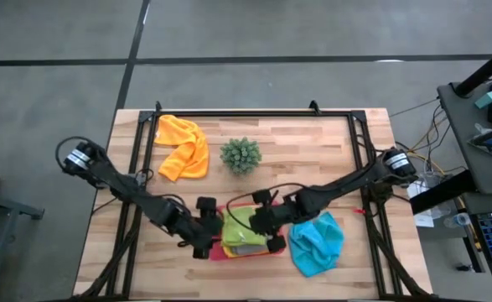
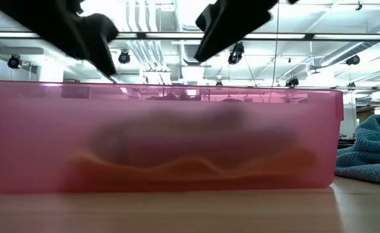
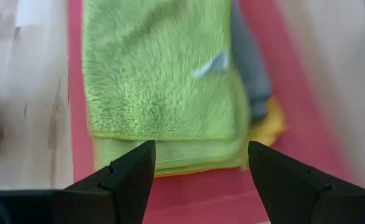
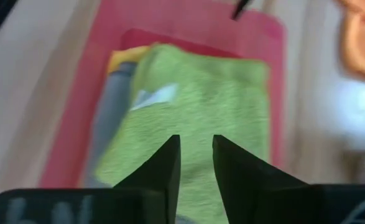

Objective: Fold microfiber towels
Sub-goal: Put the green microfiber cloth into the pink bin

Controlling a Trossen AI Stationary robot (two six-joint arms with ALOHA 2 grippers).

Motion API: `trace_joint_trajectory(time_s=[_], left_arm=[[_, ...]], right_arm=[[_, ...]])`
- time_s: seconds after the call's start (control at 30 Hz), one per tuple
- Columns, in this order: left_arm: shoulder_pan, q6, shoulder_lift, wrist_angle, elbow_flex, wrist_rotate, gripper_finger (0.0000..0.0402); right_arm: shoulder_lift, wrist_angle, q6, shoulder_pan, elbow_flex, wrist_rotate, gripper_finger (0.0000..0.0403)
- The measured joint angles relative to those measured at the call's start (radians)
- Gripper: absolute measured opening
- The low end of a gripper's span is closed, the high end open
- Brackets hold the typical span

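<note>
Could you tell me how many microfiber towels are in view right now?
5: lime green towel tops the stack in the pink tray, over grey and yellow; orange lies at the table's back left; light blue right of the tray.

- Lime green towel (image 1: 244,228) sits folded flat on top of the stack in the pink tray (image 1: 216,252), fuzzy side up, small white tag (image 3: 211,64) showing.
- Grey towel (image 3: 252,74) lies folded directly beneath it, one edge peeking out.
- Yellow towel (image 3: 270,127) is at the bottom of the stack, only its edge visible.
- Light blue towel (image 1: 317,243) lies crumpled just beside the tray.
- Orange towel (image 1: 183,147) lies rumpled and unfolded, well apart at the table's (image 1: 313,159) far-left corner.
</note>
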Motion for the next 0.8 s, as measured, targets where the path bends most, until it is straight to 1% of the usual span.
trace_joint_trajectory(time_s=[0.1,0.23,0.33,0.43,0.67,0.8], left_arm=[[0.001,0.100,0.067,0.001,-0.002,-0.030,0.0240],[0.001,0.175,0.149,0.013,0.005,-0.070,0.0240],[0.001,0.189,0.173,0.043,0.017,-0.073,0.0240],[0.001,0.191,0.173,0.071,0.018,-0.073,0.0240],[0.001,0.208,0.172,0.112,0.018,-0.073,0.0239],[0.003,0.216,0.171,0.142,0.014,-0.073,0.0223]], right_arm=[[-0.001,0.025,0.053,0.036,-0.028,0.022,0.0075],[-0.003,0.026,0.112,0.084,-0.046,0.140,0.0070],[-0.003,0.027,0.150,0.110,-0.053,0.204,0.0071],[-0.003,0.033,0.176,0.125,-0.057,0.218,0.0075],[-0.003,0.115,0.192,0.140,-0.098,0.235,0.0084],[-0.003,0.154,0.191,0.139,-0.113,0.235,0.0083]])
